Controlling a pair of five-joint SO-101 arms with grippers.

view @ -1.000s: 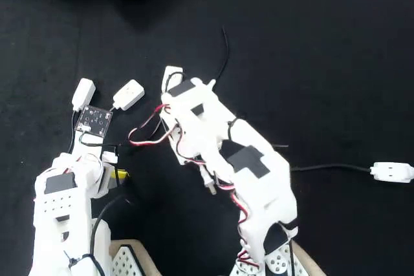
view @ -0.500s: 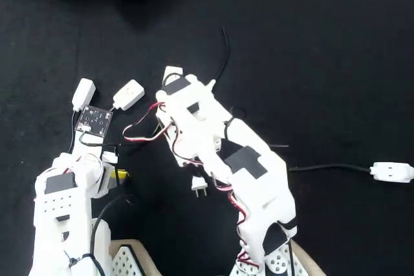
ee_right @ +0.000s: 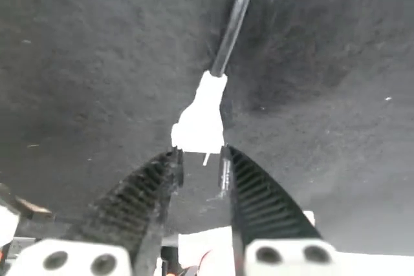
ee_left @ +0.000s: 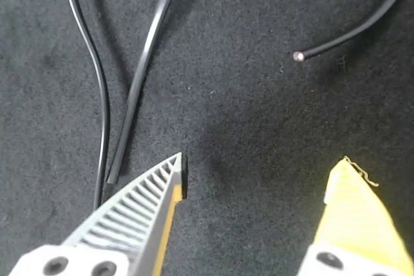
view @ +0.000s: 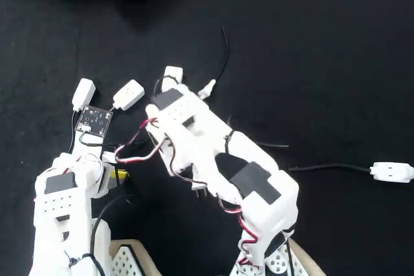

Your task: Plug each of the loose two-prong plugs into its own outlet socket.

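Note:
My right gripper (ee_right: 201, 157) is shut on a white two-prong plug (ee_right: 200, 118) at its prong end, and the plug's black cable (ee_right: 234, 17) runs away over the black mat. From above, this plug shows under the right arm's forearm; a second loose plug (view: 207, 88) sticks out beside the right arm's head, close to a white outlet socket (view: 172, 74). Two more white sockets (view: 128, 94) (view: 83, 93) lie to the left. My left gripper (ee_left: 259, 167) stands open low over the mat with nothing between its grey and yellow fingers.
A fourth white socket (view: 392, 171) with its black cable lies at the far right. Thin black cables (ee_left: 132, 88) and a bare cable end (ee_left: 298, 56) lie in front of the left gripper. The mat's far edge is bare.
The right arm has swung and turned a little to the left with the plug at its tip. The second plug beside its head has stayed in sight. The left arm has kept still.

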